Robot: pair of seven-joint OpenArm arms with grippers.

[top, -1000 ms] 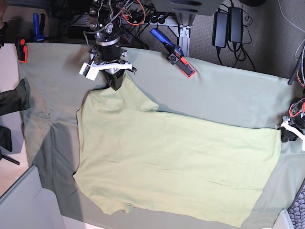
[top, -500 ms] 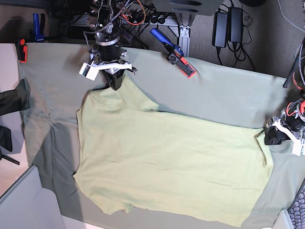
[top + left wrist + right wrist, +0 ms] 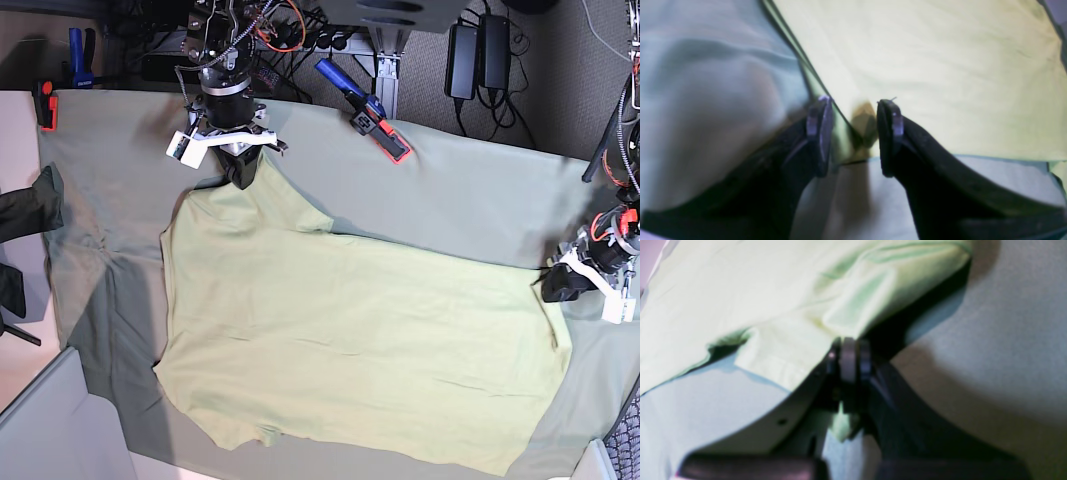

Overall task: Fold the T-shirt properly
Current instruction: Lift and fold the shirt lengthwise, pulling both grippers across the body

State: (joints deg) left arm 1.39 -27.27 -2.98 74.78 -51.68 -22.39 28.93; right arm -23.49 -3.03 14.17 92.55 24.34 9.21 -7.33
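The pale yellow-green T-shirt [image 3: 350,340] lies spread flat on the grey-green sheet [image 3: 480,200]. My right gripper [image 3: 243,178] stands at the shirt's upper left corner. In the right wrist view this right gripper [image 3: 849,350] is shut on a bunched fold of the T-shirt [image 3: 740,290]. My left gripper [image 3: 556,283] is at the shirt's upper right corner. In the left wrist view the left gripper [image 3: 853,103] has its fingers apart, astride the edge of the T-shirt [image 3: 923,60]. That edge runs down between them.
A blue and red clamp [image 3: 365,110] grips the sheet's far edge, and a red clamp [image 3: 45,105] sits at its left corner. Black clamps sit at the left. Cables and power bricks [image 3: 478,55] lie beyond the table.
My left gripper has moved left, and the shirt's right edge has shifted left with it and buckled a little. The right arm has stayed still.
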